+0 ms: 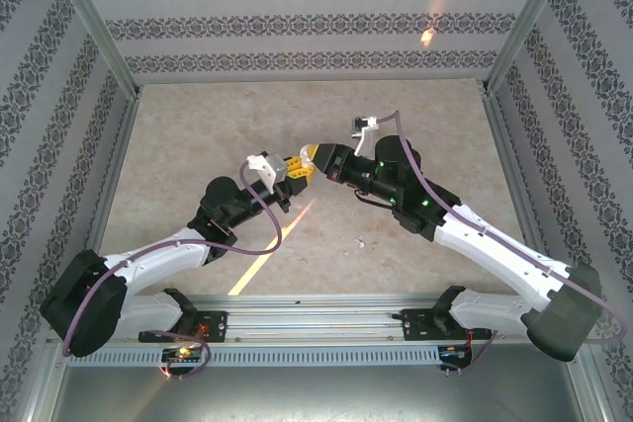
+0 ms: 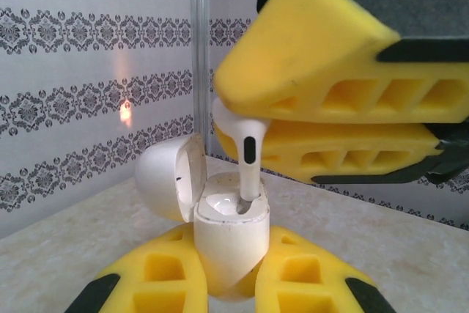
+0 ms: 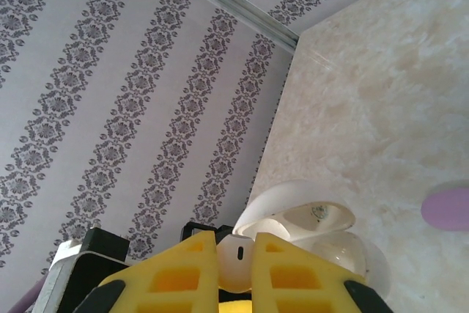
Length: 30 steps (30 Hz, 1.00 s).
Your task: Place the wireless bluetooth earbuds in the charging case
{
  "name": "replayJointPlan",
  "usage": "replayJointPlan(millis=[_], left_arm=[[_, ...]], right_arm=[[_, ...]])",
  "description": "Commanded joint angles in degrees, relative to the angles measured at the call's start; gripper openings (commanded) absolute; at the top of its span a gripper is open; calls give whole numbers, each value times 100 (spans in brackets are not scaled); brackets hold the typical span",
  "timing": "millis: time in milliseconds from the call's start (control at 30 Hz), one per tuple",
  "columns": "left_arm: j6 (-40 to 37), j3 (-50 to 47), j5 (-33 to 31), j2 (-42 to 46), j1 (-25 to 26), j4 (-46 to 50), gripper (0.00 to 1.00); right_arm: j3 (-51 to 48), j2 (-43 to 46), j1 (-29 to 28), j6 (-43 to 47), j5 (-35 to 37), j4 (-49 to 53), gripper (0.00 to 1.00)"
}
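So on the left, the left gripper (image 2: 233, 245) has its fingers clamped on the lower half of the charging case (image 2: 229, 229). It's holding the case upright off the table (image 1: 198, 145) with the lid (image 2: 170, 179) flipped open to the left. The case looks off-white to me, fwiw.

In the middle, one earbud (image 2: 244, 137) has its stem tip just dipping into the case's slot, but the head is well above the rim, so it's not seated.

On the right, the right gripper (image 3: 236, 248) is pinching that bud's head, fingers narrow.

I'd say halfway through bud one: push down, let go. I can't tell where the second bud is. There's a lilac blob (image 3: 447, 209) in the right wrist view, but that's just an arm cable.
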<state>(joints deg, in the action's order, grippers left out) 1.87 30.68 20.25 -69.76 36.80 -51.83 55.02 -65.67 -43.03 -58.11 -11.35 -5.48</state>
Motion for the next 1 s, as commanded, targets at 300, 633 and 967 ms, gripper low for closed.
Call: replayJointPlan(millis=[300, 633, 967], left_arm=[[-81, 241, -179, 26, 100, -285, 0], [-125, 255, -182, 114, 156, -176, 0], [-152, 250, -196, 139, 177, -239, 0]], right_arm=[[-236, 333, -61, -198, 488, 442, 12], [-168, 350, -92, -390, 816, 1032, 13], [-165, 428, -91, -527, 1058, 1369, 16]])
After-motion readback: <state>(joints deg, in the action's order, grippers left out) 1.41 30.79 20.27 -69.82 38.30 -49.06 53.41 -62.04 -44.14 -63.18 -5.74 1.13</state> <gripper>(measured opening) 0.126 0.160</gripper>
